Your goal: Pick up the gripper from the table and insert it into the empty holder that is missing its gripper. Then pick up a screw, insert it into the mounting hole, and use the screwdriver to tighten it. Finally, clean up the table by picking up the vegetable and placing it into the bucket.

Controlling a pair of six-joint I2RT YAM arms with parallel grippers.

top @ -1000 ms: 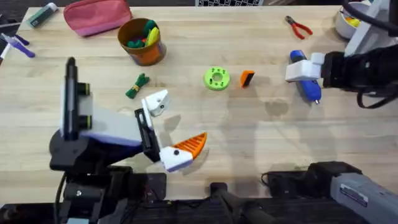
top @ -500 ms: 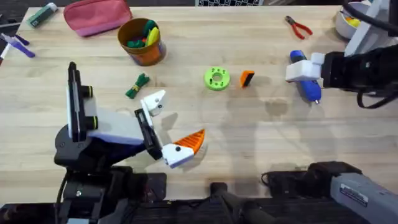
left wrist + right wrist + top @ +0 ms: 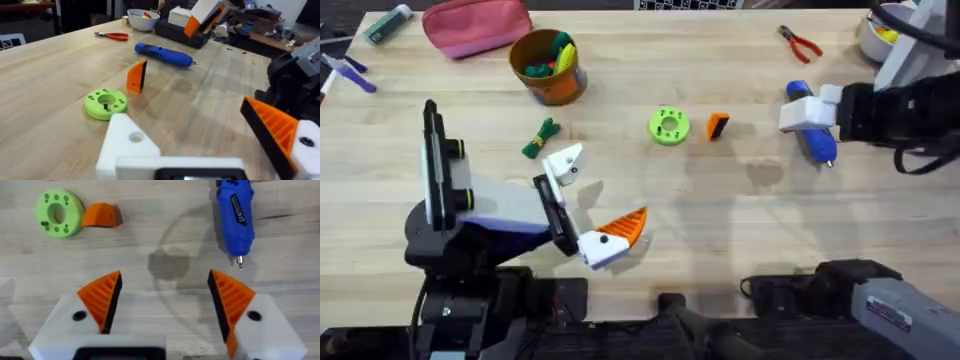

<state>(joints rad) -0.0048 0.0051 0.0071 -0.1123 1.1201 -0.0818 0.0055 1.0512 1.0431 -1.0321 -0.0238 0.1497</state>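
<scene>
The gripper (image 3: 717, 126), a small orange wedge with a black side, stands on the table next to a green disc (image 3: 668, 126); the left wrist view shows the same gripper (image 3: 136, 77). My left gripper (image 3: 595, 195) hovers open near the front. One finger is the bare white holder (image 3: 127, 145) and the other has an orange ribbed tip. The blue screwdriver (image 3: 817, 143) lies at the right. My right gripper (image 3: 165, 275) hangs open just above the screwdriver (image 3: 234, 215), with nothing between its fingers. The vegetable (image 3: 541, 138) lies left of centre, in front of the orange-brown bucket (image 3: 548, 66).
A pink pouch (image 3: 477, 25) lies at the back left. Red-handled pliers (image 3: 800, 42) and a white bowl (image 3: 875, 35) sit at the back right. Pens and a marker are at the far left edge. Bare wood lies between the green disc and the front edge.
The left arm has shifted slightly and its gripper sits a touch further left. The right arm and the things on the table have not moved.
</scene>
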